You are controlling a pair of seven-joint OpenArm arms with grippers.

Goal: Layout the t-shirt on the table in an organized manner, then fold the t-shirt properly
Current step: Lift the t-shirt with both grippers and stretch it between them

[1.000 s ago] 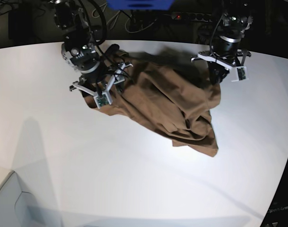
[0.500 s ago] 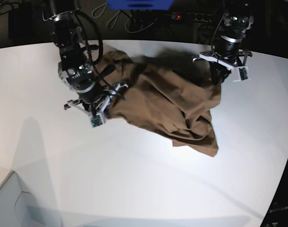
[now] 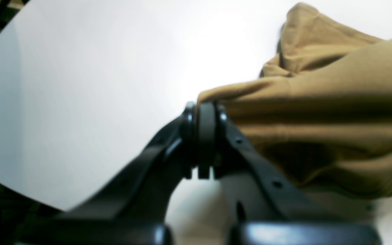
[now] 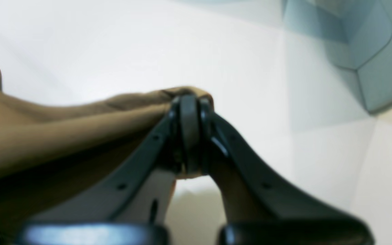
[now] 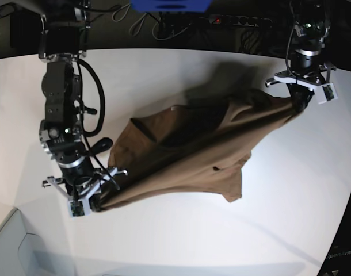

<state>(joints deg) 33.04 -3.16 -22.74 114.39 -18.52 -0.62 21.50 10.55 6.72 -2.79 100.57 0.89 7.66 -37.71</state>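
both hands clamped on the t-shirt (image 5: 187,155), stretched diagonally over the tabletop (image 5: 175,241), middle sagging and bunched. risk: a pinched edge slips out if pulled tighter, since each grip looks thin. right hand (image 5: 92,202) raised at the near corner, pads (image 4: 189,112) closed on cloth. left hand (image 5: 297,98) raised at the far side, pads (image 3: 207,119) closed on a fold.

My base camera looks down from high over the near side of the bench (image 5: 181,241), taking in both arms. Each wrist camera sits just behind its gripper, facing along the fingers, very close and blurred. The left gripper (image 3: 204,115) and right gripper (image 4: 189,105) views share the t-shirt (image 5: 193,155) with the base view.
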